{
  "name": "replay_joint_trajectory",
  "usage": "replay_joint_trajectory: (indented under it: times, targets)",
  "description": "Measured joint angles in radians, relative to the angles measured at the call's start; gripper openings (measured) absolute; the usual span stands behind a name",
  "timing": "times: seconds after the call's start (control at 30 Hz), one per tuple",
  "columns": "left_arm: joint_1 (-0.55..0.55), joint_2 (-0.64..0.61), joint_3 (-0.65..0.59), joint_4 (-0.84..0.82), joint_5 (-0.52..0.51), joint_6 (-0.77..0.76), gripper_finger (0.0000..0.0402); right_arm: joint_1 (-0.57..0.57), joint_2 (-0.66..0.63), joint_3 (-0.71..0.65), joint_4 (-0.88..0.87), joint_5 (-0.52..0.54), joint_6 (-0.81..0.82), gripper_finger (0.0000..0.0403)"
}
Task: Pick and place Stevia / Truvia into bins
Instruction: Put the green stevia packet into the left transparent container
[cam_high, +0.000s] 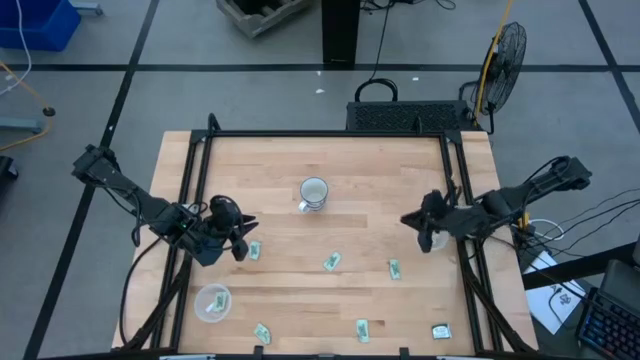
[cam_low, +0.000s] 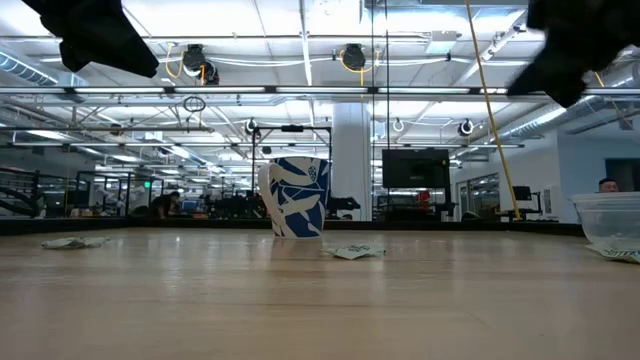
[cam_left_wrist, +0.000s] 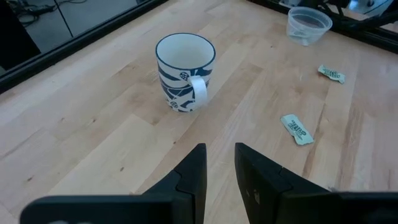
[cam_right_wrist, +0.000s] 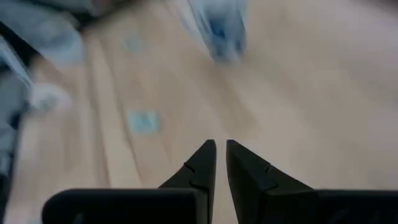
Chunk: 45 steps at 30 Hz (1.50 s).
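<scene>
From above, the left gripper (cam_high: 243, 238) hovered beside a sachet (cam_high: 254, 250), while the right gripper (cam_high: 412, 220) hung over the table's right side above a clear bin (cam_high: 436, 240). Five more sachets lay scattered; a second bin (cam_high: 212, 302) sat at front left.

At table level, the mug (cam_low: 296, 197) stood mid-table.

In both wrist views the fingers sat nearly together, holding nothing. The left would likely need to open, then drop squarely over its sachet; the mug stood well clear.

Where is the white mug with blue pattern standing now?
In the high view the mug stands upright at the table's centre, between both arms, farther back than the sachets.
</scene>
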Motion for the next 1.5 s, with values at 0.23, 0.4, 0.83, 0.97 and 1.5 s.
replay_joint_trajectory:
  times: [0.23,0.4,0.83,0.97,1.5]
  targets:
    - [0.007,0.002,0.0,0.001,0.047,-0.137,0.0088,0.0,0.027,-0.069,0.548,0.097,-0.464,0.0029]
    - [0.022,0.046,-0.001,-0.021,0.154,-0.224,0.0088,0.0,0.049,-0.176,0.765,0.096,-0.604,0.0029]
    - [0.12,0.241,-0.088,-0.063,0.433,-0.452,0.0088,-0.028,0.034,-0.296,1.001,0.096,-0.655,0.0029]
    - [0.129,0.279,-0.14,0.009,0.49,-0.498,0.0088,-0.033,0.034,-0.296,0.985,0.095,-0.653,0.0029]
    - [0.128,0.304,-0.287,0.19,0.505,-0.589,0.0088,-0.033,0.034,-0.296,0.978,0.094,-0.655,0.0029]
